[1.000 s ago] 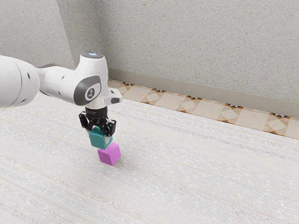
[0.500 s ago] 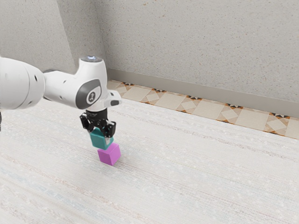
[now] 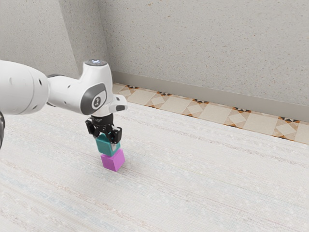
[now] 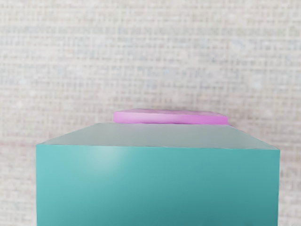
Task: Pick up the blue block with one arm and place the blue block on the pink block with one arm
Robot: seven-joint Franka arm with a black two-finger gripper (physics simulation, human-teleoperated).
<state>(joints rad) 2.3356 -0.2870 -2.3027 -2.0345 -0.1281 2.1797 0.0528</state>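
Note:
The blue block [image 3: 106, 145], teal in colour, sits between the two black fingers of my gripper [image 3: 107, 139], which is shut on it. Directly under it stands the pink block [image 3: 113, 160] on the pale table, and the blue block's underside is still slightly above the pink block's top. In the wrist view the blue block [image 4: 157, 183] looms large just under my hand, with a thin strip of the pink block [image 4: 170, 116] showing past its far edge.
The pale woven tabletop [image 3: 203, 174] spreads wide around the blocks. A tiled floor strip [image 3: 217, 113] and a grey wall [image 3: 203, 43] lie beyond the table's far edge.
My gripper has moved down and slightly toward the exterior view's right with the blue block, narrowing the gap until the block is slightly above the pink block's top.

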